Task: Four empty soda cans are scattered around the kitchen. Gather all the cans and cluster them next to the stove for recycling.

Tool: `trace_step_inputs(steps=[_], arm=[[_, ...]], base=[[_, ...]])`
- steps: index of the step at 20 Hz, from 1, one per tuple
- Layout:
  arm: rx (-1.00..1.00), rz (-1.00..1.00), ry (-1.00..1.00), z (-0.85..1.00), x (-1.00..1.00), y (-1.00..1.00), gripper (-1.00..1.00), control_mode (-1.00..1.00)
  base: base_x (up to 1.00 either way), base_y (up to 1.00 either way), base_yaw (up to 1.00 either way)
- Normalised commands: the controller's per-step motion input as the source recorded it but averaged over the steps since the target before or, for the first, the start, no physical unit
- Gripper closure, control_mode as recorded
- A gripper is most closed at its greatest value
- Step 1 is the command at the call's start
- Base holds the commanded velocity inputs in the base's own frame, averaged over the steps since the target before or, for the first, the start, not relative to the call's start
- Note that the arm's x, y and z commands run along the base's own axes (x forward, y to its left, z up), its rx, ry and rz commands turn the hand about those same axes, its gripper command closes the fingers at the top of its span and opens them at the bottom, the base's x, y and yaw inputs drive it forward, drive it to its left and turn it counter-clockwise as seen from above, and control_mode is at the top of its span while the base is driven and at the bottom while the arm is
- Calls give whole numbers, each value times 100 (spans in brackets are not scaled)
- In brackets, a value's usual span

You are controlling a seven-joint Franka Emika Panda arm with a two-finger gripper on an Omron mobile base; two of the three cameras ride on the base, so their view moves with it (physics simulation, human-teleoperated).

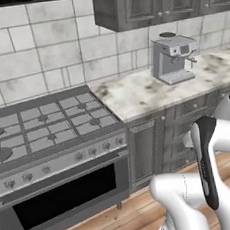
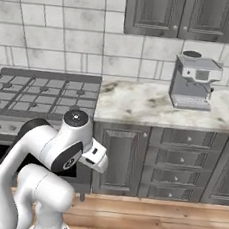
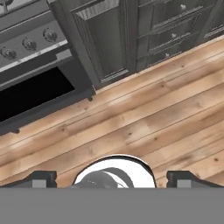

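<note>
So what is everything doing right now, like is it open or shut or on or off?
gripper: open, holding nothing, pointing at the wood floor.
oven door: shut.
cabinet door: shut.
drawers: all shut.
stove: no flames, nothing on the grates.
coffee machine: upright on the counter.

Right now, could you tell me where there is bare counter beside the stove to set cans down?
The marble counter is bare from the stove across to the espresso machine. The machine crowds the back of the right end; the strip in front of it is free.
</note>
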Motion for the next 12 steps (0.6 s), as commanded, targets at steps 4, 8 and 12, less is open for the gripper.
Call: trace_step_inputs(steps=[4, 8, 12], arm=[[0, 0, 0, 0, 0, 0, -100, 100], [0, 0, 0, 0, 0, 0, -100, 100], [0, 0, 0, 0, 0, 0, -100, 100]], base=[[-2, -49, -35], [-5, -54, -41], [-22, -62, -42]])
